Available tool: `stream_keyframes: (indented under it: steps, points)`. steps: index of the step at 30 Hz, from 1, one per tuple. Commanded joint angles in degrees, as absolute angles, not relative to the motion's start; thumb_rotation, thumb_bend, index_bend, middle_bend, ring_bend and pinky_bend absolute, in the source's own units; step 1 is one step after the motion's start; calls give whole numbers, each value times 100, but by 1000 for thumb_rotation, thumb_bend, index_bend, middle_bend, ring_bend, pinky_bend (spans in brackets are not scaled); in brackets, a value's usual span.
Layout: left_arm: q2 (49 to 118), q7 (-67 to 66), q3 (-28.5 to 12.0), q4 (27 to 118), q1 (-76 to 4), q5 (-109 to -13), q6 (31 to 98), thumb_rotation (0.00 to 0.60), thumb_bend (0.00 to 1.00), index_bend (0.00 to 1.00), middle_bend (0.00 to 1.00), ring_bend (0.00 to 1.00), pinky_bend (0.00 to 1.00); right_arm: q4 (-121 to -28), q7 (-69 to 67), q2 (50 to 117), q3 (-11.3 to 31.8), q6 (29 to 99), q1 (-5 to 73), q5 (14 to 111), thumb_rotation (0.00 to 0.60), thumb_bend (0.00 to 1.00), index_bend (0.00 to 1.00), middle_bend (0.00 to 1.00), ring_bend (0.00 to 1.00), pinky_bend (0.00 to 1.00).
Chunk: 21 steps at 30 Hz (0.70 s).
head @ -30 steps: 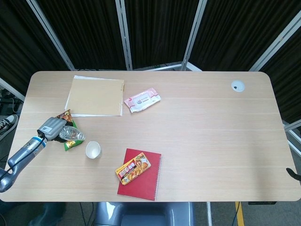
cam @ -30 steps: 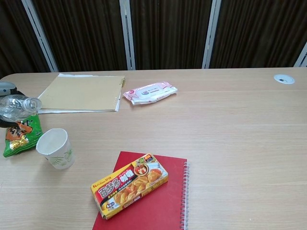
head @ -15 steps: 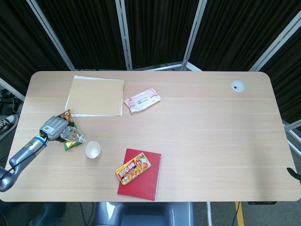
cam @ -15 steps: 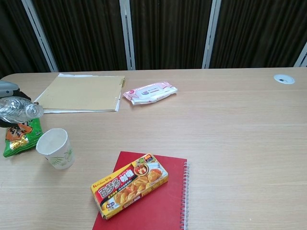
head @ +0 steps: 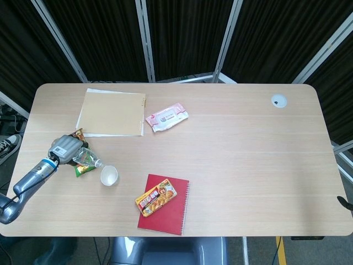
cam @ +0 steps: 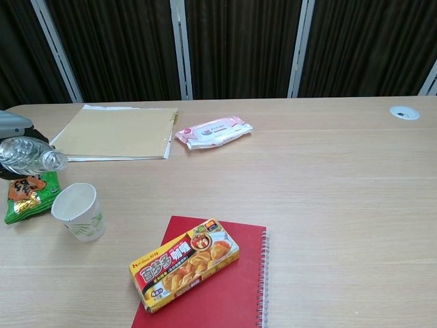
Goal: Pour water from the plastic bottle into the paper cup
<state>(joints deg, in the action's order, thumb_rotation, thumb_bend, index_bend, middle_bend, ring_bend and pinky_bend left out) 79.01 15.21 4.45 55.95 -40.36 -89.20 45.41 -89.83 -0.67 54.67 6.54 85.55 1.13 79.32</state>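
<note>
My left hand [head: 62, 148] [cam: 12, 126] grips a clear plastic bottle [head: 86, 158] [cam: 33, 156] at the table's left side. The bottle is tipped over, its neck pointing right and slightly down toward a white paper cup [head: 109, 175] [cam: 78, 212]. The bottle's mouth hangs just above and to the left of the cup's rim. The cup stands upright with its opening showing. No stream of water is visible. My right hand shows only at the far right edge of the head view.
A green snack bag [head: 81, 168] [cam: 28, 194] lies under the bottle. A curry box [head: 156, 199] [cam: 184, 262] rests on a red spiral notebook [head: 171, 215] [cam: 225, 294]. A tan folder [head: 113, 112] and a pink wipes pack [head: 166, 117] lie farther back. A round grommet [head: 278, 100] sits far right.
My left hand has turned the bottle, bringing its neck closer to the cup. The cup has stayed put.
</note>
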Motion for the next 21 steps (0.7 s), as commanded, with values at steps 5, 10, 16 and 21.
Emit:
stream_keyframes:
  steps: [5,10,16,21]
  points:
    - [7867,1121,410,5750,-4023,-8814,4515,600,454,551,478,368,366,-8962,-79,5472,656,8534,123,7926,600,0,0,0,0,0]
    - [7841,946,386,5776,-4010,-8772,4541,600,455,551,478,368,366,-8959,-81,5471,657,8526,123,7918,600,0,0,0,0,0]
    - [7805,746,363,5787,-3977,-8767,4662,600,454,551,478,368,366,-8964,-61,5476,655,8522,126,7920,600,0,0,0,0,0]
    - [7789,600,354,5770,-3939,-8786,4791,600,453,551,478,368,366,-8965,-59,5475,655,8519,126,7918,600,0,0,0,0,0]
